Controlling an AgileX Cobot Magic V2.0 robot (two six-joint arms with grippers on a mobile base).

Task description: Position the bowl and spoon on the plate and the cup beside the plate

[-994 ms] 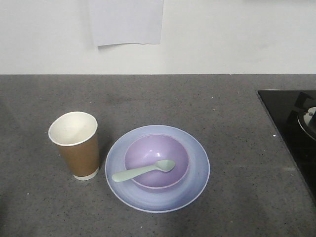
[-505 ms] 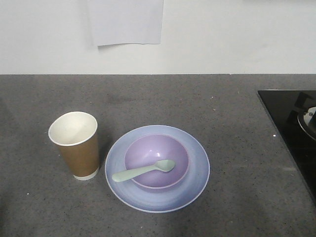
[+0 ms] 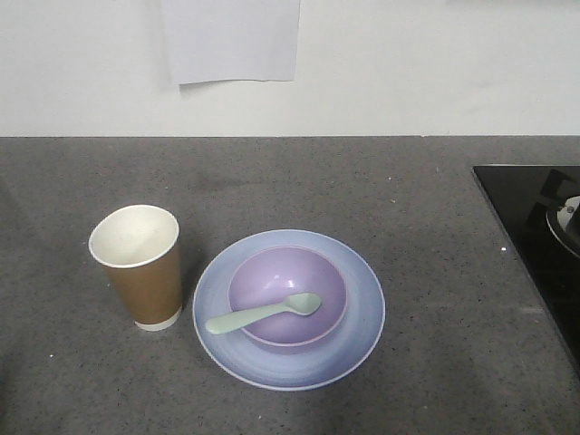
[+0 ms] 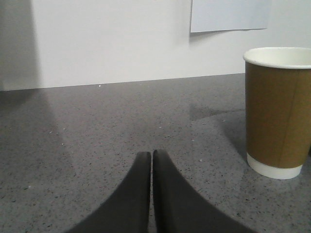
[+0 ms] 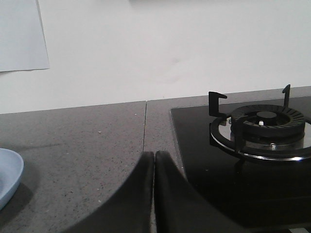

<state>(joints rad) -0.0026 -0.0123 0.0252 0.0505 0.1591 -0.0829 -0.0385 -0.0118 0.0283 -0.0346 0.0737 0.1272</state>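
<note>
The round pale bluish-lavender plate (image 3: pixel 288 309) is seen lying flat on the grey speckled stone countertop (image 3: pixel 290 181). The small lavender-purple matte bowl (image 3: pixel 287 295) is seated at the plate's centre. The pale whitish-mint plastic spoon (image 3: pixel 263 313) is laid across the bowl, scoop inside toward the right, handle resting over the bowl's left rim. The brown paper cup with white inside (image 3: pixel 140 265) is stood upright just beside the plate, on its left, apart from it.

The left gripper (image 4: pixel 151 156) is observed low over bare countertop, fingers pressed together with nothing between them; the cup is to its right. The right gripper (image 5: pixel 154 155) is likewise closed and empty, near the black glass hob (image 5: pixel 233 165) with its gas burner (image 5: pixel 262 128). A white paper sheet (image 3: pixel 231 41) is noted on the wall.
</note>
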